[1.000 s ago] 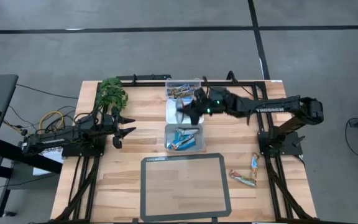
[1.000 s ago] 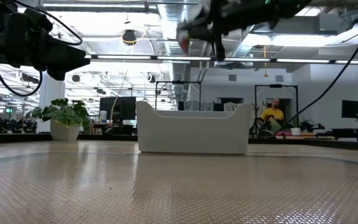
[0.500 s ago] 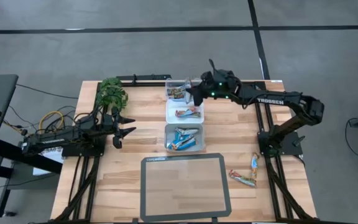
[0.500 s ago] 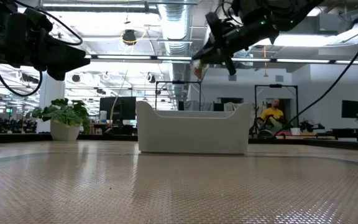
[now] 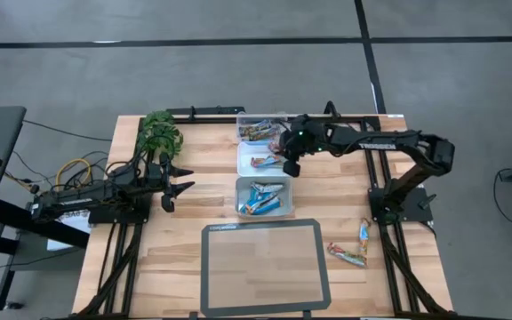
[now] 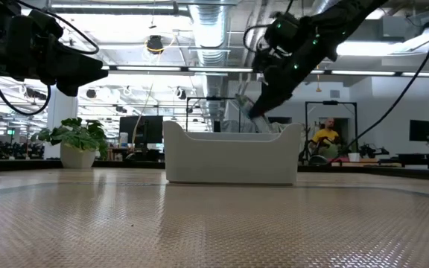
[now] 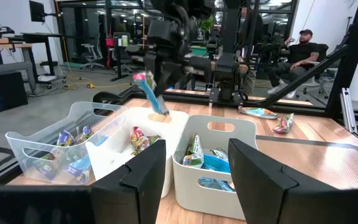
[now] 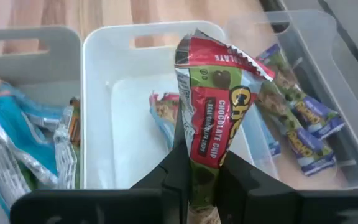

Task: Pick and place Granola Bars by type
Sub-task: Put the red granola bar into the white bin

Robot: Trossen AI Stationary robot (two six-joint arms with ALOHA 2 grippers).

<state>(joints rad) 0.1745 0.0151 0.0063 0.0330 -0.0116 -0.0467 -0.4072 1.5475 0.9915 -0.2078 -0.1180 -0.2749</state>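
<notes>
The right gripper, clamped on a red-and-green granola bar over the middle white tub, could drop it across the rim into the clear tub at 12 o'clock or blue-bar tub at 6 o'clock; the left gripper waits open at 9 o'clock, leaving room.

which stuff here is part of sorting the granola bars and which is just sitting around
Job:
- held bar in right pincer
- middle tub
- blue-bar tub
- clear tub
- two loose bars

Lying about:
- plant
- mat
- left pincer, open, idle
- yellow cables
</notes>
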